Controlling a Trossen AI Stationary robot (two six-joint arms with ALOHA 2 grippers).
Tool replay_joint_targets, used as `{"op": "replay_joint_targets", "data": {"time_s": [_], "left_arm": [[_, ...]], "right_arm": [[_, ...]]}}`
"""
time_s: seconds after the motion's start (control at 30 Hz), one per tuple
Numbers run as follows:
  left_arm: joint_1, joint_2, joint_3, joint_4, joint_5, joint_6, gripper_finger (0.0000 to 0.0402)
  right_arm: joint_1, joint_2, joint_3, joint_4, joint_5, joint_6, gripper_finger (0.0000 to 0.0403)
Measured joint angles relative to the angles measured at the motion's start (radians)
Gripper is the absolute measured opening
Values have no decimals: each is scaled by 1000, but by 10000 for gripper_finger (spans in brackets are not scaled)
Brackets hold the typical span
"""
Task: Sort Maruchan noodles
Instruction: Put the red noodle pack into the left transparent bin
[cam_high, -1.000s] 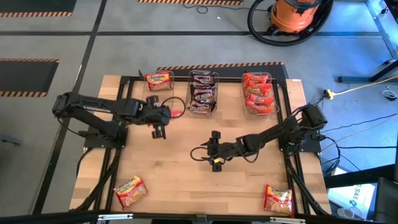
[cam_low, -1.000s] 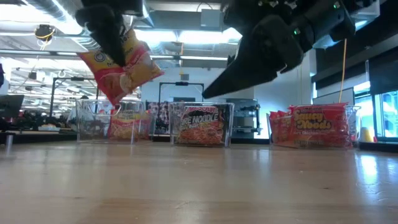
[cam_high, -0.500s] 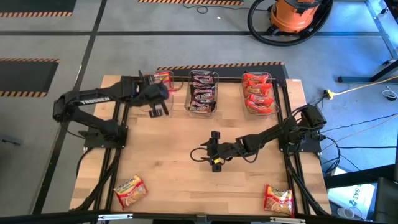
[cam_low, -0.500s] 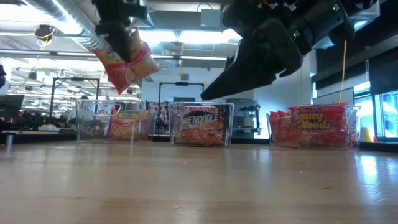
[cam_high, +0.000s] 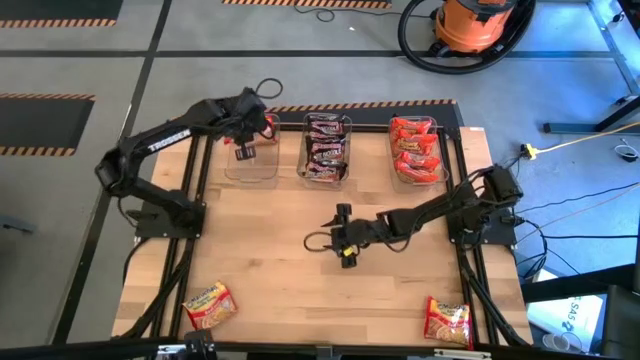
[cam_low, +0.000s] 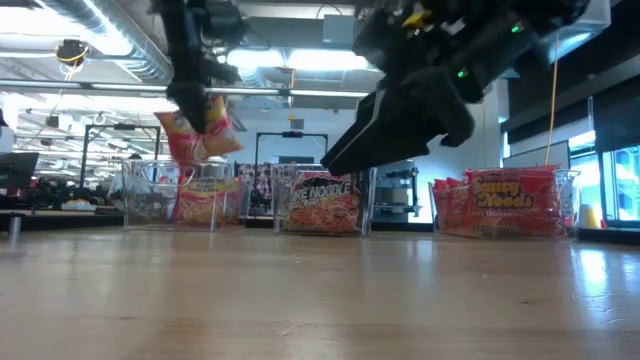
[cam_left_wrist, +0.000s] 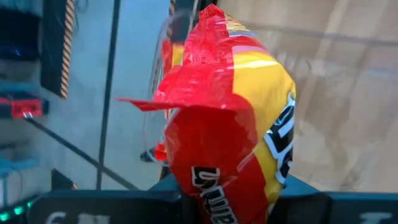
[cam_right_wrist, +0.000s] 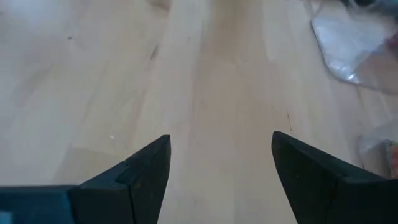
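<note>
Left pincer (cam_high: 243, 140), red-yellow packet (cam_left_wrist: 230, 118), now above left tub (cam_high: 250, 168).

A grey floor (cam_high: 80, 50) with hazard-striped tape (cam_high: 45, 97) is seen around the wooden counter (cam_high: 300, 300); an orange shop vac (cam_high: 480, 22) is parked upper right, ceiling lights (cam_low: 300, 60) glowing overhead.

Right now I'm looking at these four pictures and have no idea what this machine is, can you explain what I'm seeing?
It is a robot with two dark arms at a wooden table, sorting noodle packets into three clear tubs. One picture looks straight down, one looks level across the tabletop, and two come from cameras on the wrists. The left gripper is over the left tub, shut on a red and yellow packet. The right gripper is open over mid-table, holding nothing. The middle tub has dark packets, the right tub red ones. Two packets lie on the near corners.
</note>
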Motion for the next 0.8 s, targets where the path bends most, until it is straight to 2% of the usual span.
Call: {"op": "replay_joint_targets", "data": {"time_s": [0.23, 0.47, 0.6, 0.8], "left_arm": [[81, 130, 0, 9, 31, 61, 58], [121, 265, 0, 38, 83, 107, 58], [129, 342, 0, 54, 89, 115, 58], [128, 423, 1, 78, 79, 116, 61]], "right_arm": [[-100, 32, -1, 7, -163, 25, 260], [-116, 111, -1, 93, -261, 61, 260], [-116, 130, 0, 126, -300, 61, 260], [-116, 130, 0, 125, -300, 60, 260]]}}
